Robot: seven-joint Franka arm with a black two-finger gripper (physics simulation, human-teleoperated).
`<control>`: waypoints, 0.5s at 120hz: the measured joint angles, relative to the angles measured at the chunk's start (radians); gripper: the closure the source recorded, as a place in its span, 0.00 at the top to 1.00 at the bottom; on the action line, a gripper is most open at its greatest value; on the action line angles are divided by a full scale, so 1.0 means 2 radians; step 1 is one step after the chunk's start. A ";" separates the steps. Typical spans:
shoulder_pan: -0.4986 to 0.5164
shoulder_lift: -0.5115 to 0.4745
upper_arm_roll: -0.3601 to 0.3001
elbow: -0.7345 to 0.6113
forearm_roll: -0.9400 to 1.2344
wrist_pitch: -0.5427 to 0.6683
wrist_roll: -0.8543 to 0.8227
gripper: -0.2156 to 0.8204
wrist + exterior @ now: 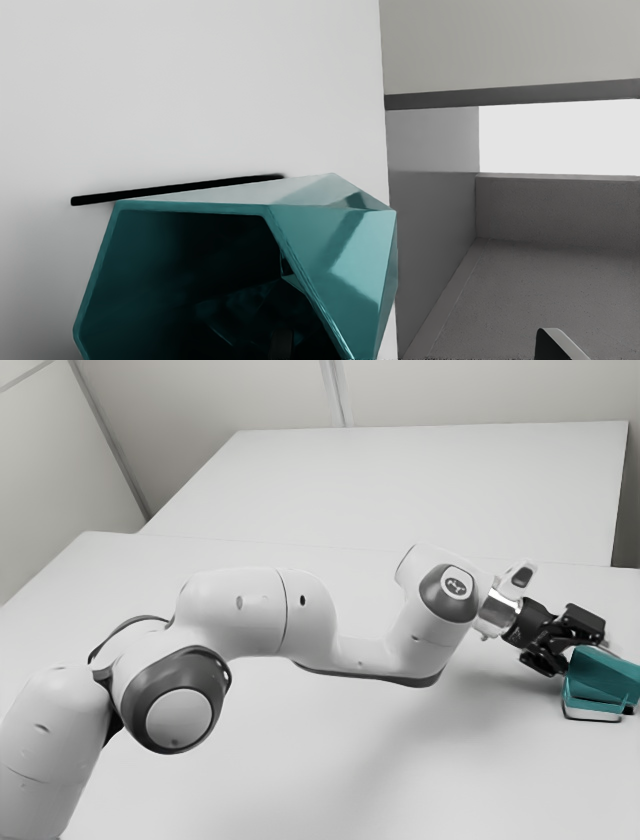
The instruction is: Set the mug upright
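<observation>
**Two jaws apart, one mug (603,678) lying on its side**

The mug lies on the surface (300,760) with its open mouth turned toward the arm (355,650), which seems to be why the arm reaches in so low: from there it can come straight at the rim (192,207) instead of down on sloping facets. The jaws stand apart at the mouth. One is outside the mug, with a gap between it and the wall; a dark shape (281,345) within the mouth looks like the other, though the shadow leaves that unsure. Nothing is clamped. Straddling a wall like this would make sense, since a thin side is easier to hold than the whole faceted body.

Beyond the mug lies a black strip (175,190); I cannot tell what it is or whether it touches.

The mug is not upright, so the task still wants its turn. I judge the jaws should close across the wall, then lift and tip the mouth upward. Smooth, angled faces could let it slip or roll; the surface's edge close by leaves little room.
</observation>
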 joint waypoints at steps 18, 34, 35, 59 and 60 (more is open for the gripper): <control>0.001 0.000 -0.006 0.001 -0.008 -0.004 0.014 0.48; 0.000 0.002 -0.010 0.010 -0.010 -0.005 0.025 0.38; 0.000 0.002 -0.010 0.010 -0.010 -0.005 0.026 0.37; 0.000 0.001 -0.011 0.011 -0.010 -0.006 0.041 0.16; 0.000 0.001 -0.011 0.011 -0.010 -0.006 0.042 0.15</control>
